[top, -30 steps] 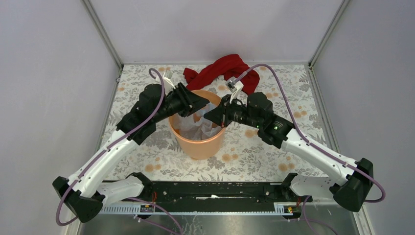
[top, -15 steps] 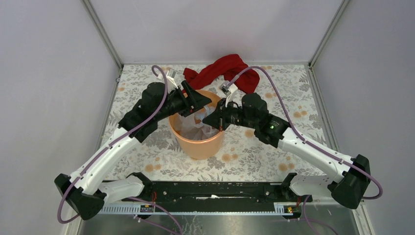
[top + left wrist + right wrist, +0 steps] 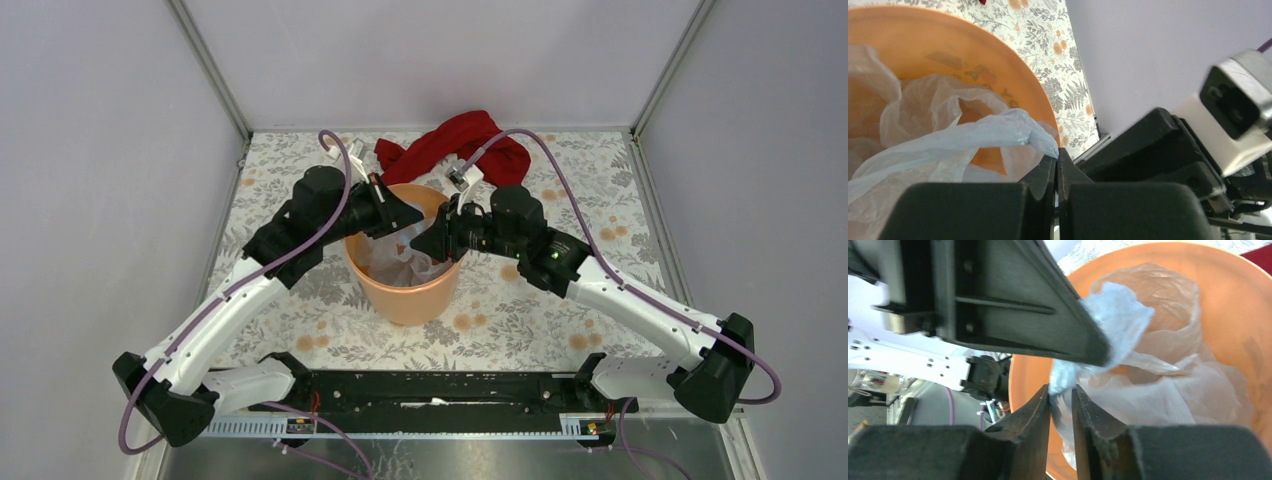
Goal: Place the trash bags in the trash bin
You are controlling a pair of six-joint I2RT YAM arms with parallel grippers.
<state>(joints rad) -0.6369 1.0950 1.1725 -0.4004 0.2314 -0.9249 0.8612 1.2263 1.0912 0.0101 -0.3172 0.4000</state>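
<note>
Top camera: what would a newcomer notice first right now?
The orange bucket stands in the middle of the table, and the left claw and right claw meet over its mouth. A pale blue bag, pinched in the shut left claw, trails down into the bucket. Behind it, a red cloth lies crumpled at the far edge.
</note>
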